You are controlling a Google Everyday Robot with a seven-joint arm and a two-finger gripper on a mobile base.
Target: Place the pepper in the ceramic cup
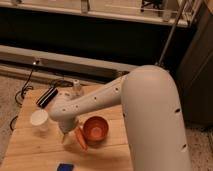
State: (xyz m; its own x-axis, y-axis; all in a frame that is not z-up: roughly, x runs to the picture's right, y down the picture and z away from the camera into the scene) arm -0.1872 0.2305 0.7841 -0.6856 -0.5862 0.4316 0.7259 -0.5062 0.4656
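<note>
**Pepper beside bowl, gripper close at hand**

One pepper [80, 139], slim, orange and tapered, shows tilted just beside the one round reddish-brown bowl [96, 129] on the wooden surface [30, 150]. One white ceramic cup [39, 119] stands apart from both. My gripper [67, 137] hangs low between cup and pepper, right next to the pepper. I cannot tell whether it is open or holds anything. One blue object [64, 167] lies at the near edge.
</note>
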